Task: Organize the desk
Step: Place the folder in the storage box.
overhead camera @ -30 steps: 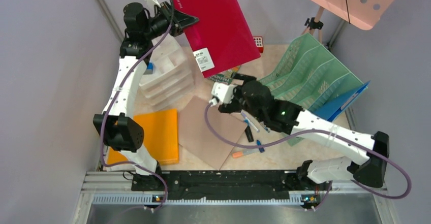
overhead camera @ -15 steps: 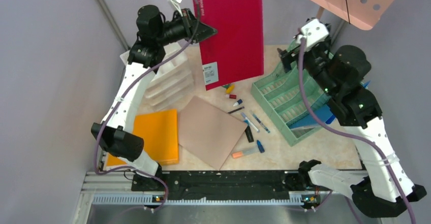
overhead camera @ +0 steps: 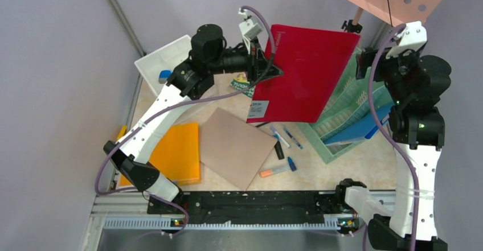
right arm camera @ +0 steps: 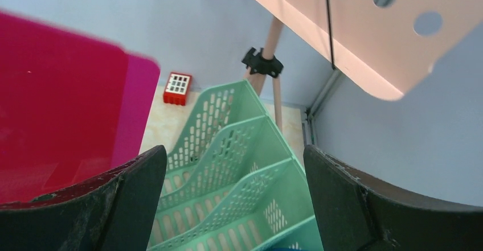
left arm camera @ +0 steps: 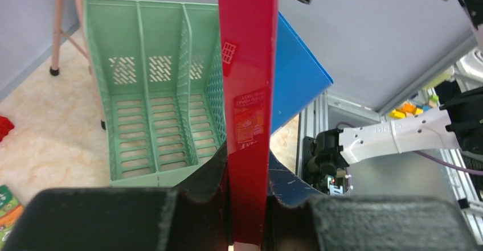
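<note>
Top external: high and far, arm bases at 6 o'clock; faces down on the whole tabletop (overhead camera: 324, 174).
Left wrist: close behind left pincer (left arm camera: 248, 202); green rack (left arm camera: 154, 114) at 10 o'clock.
Right wrist: close over right pincer (right arm camera: 233, 205); faces level out over green rack.
Shared: green rack and red folder (overhead camera: 302, 74), all three views.

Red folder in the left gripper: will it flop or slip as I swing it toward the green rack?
Probably stiff: the red folder juts out flat though the left gripper pinches only one edge. Its glossy cover might slip or pivot in that narrow grip.
</note>
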Motion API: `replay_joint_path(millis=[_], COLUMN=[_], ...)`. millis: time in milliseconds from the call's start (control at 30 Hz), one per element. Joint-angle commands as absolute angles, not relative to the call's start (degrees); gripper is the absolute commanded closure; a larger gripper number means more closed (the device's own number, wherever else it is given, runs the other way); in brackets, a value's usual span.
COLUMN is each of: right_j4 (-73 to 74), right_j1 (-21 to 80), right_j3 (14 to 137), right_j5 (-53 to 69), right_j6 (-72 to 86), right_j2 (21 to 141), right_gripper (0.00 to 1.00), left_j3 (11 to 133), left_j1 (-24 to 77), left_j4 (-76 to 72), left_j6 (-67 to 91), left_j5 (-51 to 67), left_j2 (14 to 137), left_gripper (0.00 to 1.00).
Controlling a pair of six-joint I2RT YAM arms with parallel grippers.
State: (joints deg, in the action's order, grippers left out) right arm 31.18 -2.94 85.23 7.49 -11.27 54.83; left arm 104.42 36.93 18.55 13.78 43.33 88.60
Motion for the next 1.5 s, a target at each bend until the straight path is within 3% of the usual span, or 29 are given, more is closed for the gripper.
replay_joint_path(millis=[0,400,733,1000,1467], right_j4=[34.33,39.83,39.29,38.23,34.98], right_j1=[-8.12,-22.02,-38.14,-39.51,-40.30], right_j3=[85.37,86.77,84.14,83.49,81.71], right_j5=[8.55,8.05,24.65,27.39,33.41], right_j6=[-7.20,-1.53,3.29,2.68,4.60], right_j2=[53.23,56.70,64.01,63.79,63.01], right_gripper=[0.11,0.10,0.11,0.11,0.11], left_j3=[104.03,105.70,108.58,111.53,116.03], left_j1=[41.25,49.74,49.75,49.79,52.41], left_j4=[17.45,16.94,13.49,9.62,0.96], left_j6=[7.68,2.58,4.45,7.99,4.15], left_j5=[40.49,28.47,29.53,32.02,26.22], left_j2=[86.95,90.28,94.42,98.96,107.87], left_gripper=[1.00,1.00,1.00,1.00,1.00])
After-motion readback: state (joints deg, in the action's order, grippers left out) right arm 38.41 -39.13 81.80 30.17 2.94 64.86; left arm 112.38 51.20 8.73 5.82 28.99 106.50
